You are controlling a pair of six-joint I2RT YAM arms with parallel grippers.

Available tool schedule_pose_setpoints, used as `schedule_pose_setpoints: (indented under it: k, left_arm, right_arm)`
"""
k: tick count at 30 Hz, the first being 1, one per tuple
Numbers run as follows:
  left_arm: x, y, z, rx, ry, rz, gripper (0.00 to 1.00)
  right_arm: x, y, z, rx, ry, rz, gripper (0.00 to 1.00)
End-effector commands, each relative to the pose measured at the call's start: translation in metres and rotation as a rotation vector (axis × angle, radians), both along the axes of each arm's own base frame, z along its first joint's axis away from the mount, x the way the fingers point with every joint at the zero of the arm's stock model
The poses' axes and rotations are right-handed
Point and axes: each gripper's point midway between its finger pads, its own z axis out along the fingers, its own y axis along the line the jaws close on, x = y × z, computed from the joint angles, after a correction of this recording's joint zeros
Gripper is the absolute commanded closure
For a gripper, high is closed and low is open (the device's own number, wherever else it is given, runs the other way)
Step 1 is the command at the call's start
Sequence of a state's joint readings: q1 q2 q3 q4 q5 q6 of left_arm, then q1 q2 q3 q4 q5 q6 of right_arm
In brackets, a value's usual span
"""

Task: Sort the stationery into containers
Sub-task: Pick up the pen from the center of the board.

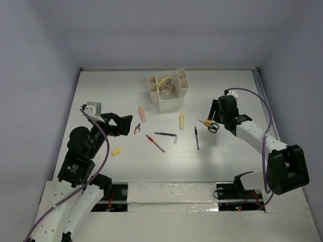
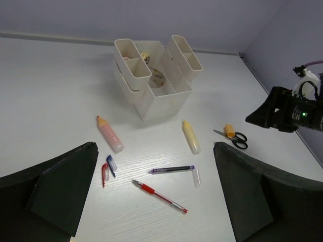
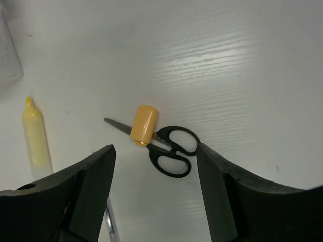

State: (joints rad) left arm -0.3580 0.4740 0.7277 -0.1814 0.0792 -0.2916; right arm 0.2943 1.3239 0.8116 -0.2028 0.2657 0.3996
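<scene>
Fingers (image 2: 60,186) of the left gripper (image 1: 122,124) stand wide and empty above the tabletop's (image 1: 101,85) left half, near the pink stick (image 1: 142,115) and the red pen (image 1: 155,143). The white organizer (image 1: 169,103) sits mid-width toward the far edge, with tape rolls (image 1: 166,89) in its middle compartment. On the right gripper (image 1: 218,115) the fingers are spread and hold nothing, hovering over the black-handled scissors (image 3: 169,148) toward the right edge, where a yellow stub (image 3: 143,125) lies across the blades.

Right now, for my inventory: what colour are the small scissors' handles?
Black scissors handles; clearest in the right wrist view.
</scene>
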Motion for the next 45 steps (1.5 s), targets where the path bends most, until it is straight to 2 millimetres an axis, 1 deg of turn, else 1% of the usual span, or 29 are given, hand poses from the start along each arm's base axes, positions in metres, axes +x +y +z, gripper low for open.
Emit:
schedule_pose_setpoints:
  k: [1,2,3,5,7,9,12,13,15,16,17,19,20,22,23,24,26,27,28,30,32,34,35,37,38,40,41,43,45]
  left_arm:
    - [-0.002,-0.006,0.011,-0.007,-0.057,-0.04,0.01]
    - [-0.002,-0.007,0.009,-0.004,-0.05,-0.046,0.01]
    - [-0.001,-0.009,0.006,-0.001,-0.041,-0.057,0.01]
    - [-0.001,-0.012,0.001,0.005,-0.022,-0.071,0.01]
    - [0.001,-0.015,-0.003,0.009,-0.006,-0.084,0.01]
    - [0.001,-0.016,-0.003,0.011,-0.002,-0.088,0.01]
    - [0.001,-0.017,-0.004,0.009,-0.001,-0.096,0.01]
    - [0.001,-0.018,-0.004,0.009,-0.001,-0.099,0.01]
    - [0.002,-0.018,-0.004,0.008,0.001,-0.099,0.01]
    - [0.003,-0.018,-0.005,0.01,0.005,-0.099,0.01]
    - [0.003,-0.018,-0.005,0.009,0.007,-0.099,0.01]
    - [0.005,-0.016,-0.009,0.014,0.02,-0.087,0.01]
    - [0.005,-0.016,-0.009,0.014,0.02,-0.083,0.01]
    - [0.006,-0.015,-0.011,0.013,0.026,-0.077,0.01]
    - [0.007,-0.014,-0.011,0.014,0.027,-0.073,0.01]
    - [0.008,-0.014,-0.012,0.016,0.033,-0.068,0.01]
    - [0.01,-0.014,-0.014,0.017,0.042,-0.068,0.01]
    - [0.01,-0.016,-0.015,0.02,0.047,-0.073,0.01]
    - [0.011,-0.016,-0.017,0.021,0.054,-0.074,0.01]
    - [0.011,-0.015,-0.018,0.022,0.057,-0.069,0.01]
    - [0.011,-0.015,-0.018,0.022,0.057,-0.066,0.01]
    - [0.012,-0.015,-0.019,0.022,0.06,-0.066,0.01]
    - [0.012,-0.015,-0.02,0.023,0.065,-0.066,0.01]
    - [0.013,-0.016,-0.021,0.024,0.069,-0.066,0.01]
    - [0.014,-0.016,-0.021,0.024,0.071,-0.065,0.01]
    - [0.014,-0.015,-0.023,0.026,0.078,-0.06,0.01]
    - [0.015,-0.015,-0.023,0.027,0.078,-0.058,0.01]
    - [0.015,-0.015,-0.025,0.027,0.085,-0.055,0.01]
    - [0.016,-0.015,-0.026,0.029,0.09,-0.055,0.01]
  right_arm:
    - [0.006,0.004,0.003,-0.024,0.014,0.019,0.28]
    - [0.006,0.006,-0.005,-0.031,0.047,0.025,0.28]
    - [0.011,0.01,-0.002,-0.022,0.044,0.042,0.28]
    - [0.013,0.015,-0.008,-0.012,0.069,0.061,0.28]
    - [0.018,0.02,-0.005,-0.003,0.064,0.075,0.28]
    - [0.018,0.024,-0.009,0.004,0.079,0.098,0.28]
    - [0.021,0.024,-0.005,-0.009,0.078,0.113,0.26]
    - [0.019,0.039,-0.002,-0.014,0.067,0.157,0.26]
    - [0.021,0.053,0.004,-0.043,0.054,0.189,0.24]
    - [0.022,0.061,0.0,-0.055,0.068,0.208,0.24]
    - [0.023,0.076,0.003,-0.053,0.06,0.239,0.24]
    - [0.025,0.088,-0.002,-0.052,0.068,0.264,0.23]
    - [0.026,0.094,-0.013,-0.055,0.09,0.273,0.23]
    - [0.03,0.111,-0.015,-0.056,0.089,0.298,0.23]
    - [0.031,0.118,-0.025,-0.064,0.109,0.31,0.23]
    - [0.034,0.132,-0.02,-0.059,0.095,0.332,0.23]
    - [0.037,0.144,-0.025,-0.06,0.105,0.353,0.23]
    - [0.04,0.146,-0.034,-0.068,0.125,0.353,0.23]
    - [0.044,0.153,-0.032,-0.065,0.116,0.36,0.23]
    - [0.047,0.154,-0.043,-0.074,0.138,0.355,0.23]
    - [0.05,0.161,-0.045,-0.073,0.133,0.362,0.23]
    - [0.052,0.161,-0.054,-0.083,0.148,0.36,0.26]
    - [0.051,0.166,-0.056,-0.086,0.151,0.367,0.27]
    - [0.052,0.163,-0.066,-0.107,0.167,0.354,0.28]
    - [0.05,0.165,-0.069,-0.113,0.171,0.358,0.29]
    - [0.052,0.161,-0.073,-0.134,0.17,0.34,0.3]
    - [0.053,0.161,-0.076,-0.139,0.174,0.337,0.43]
    - [0.053,0.159,-0.08,-0.15,0.179,0.332,0.5]
    - [0.054,0.159,-0.08,-0.151,0.176,0.327,0.64]
